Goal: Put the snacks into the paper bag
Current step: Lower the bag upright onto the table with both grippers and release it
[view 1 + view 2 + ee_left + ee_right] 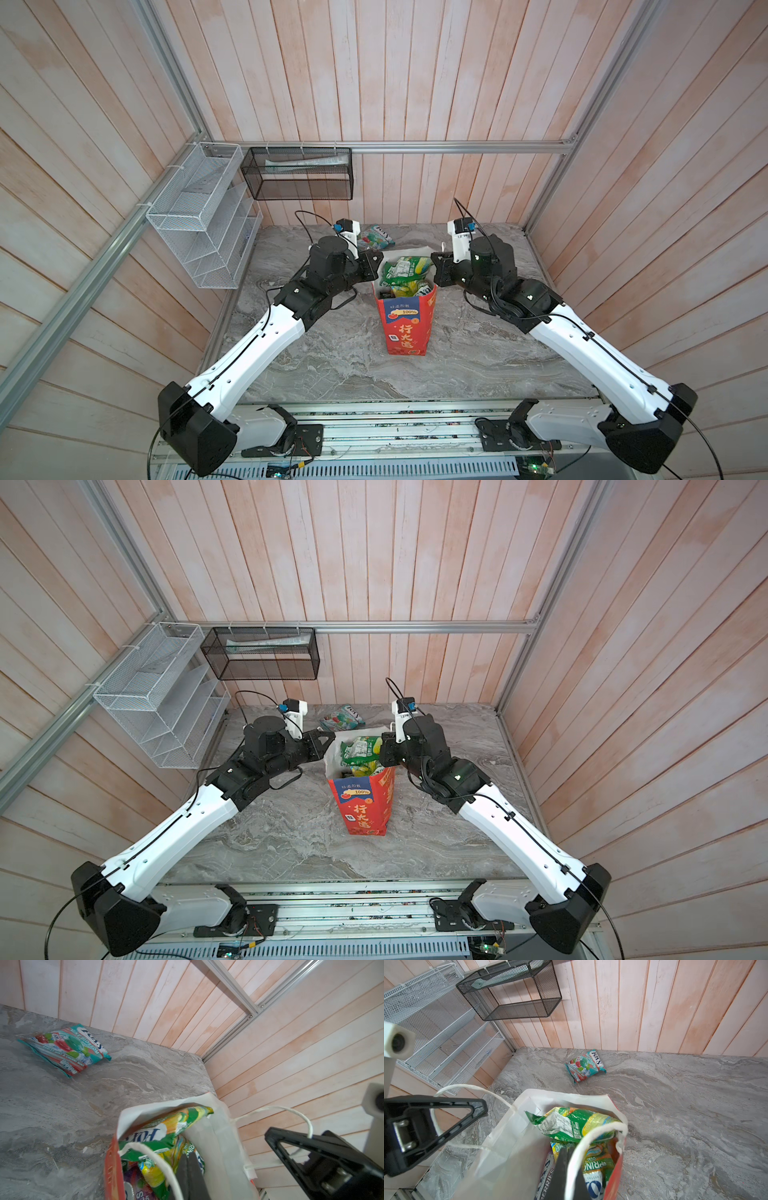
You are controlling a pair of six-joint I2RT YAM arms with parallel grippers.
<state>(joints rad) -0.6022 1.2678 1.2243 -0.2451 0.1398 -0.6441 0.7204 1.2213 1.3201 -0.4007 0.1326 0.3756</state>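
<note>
Snacks (402, 270) fill the paper bag (406, 332) on the counter (332, 365), left hand (379, 257) and right hand (435, 258) closed at its rim; one teal pouch (376, 237) lies behind, likely next, needing an opened hand.

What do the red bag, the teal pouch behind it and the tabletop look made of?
Red bag: paper, matte white inside, creased rim.
Teal pouch: glossy plastic film, crinkled, shiny.
Tabletop: grey veined stone or marble-look laminate; cannot tell which.
</note>
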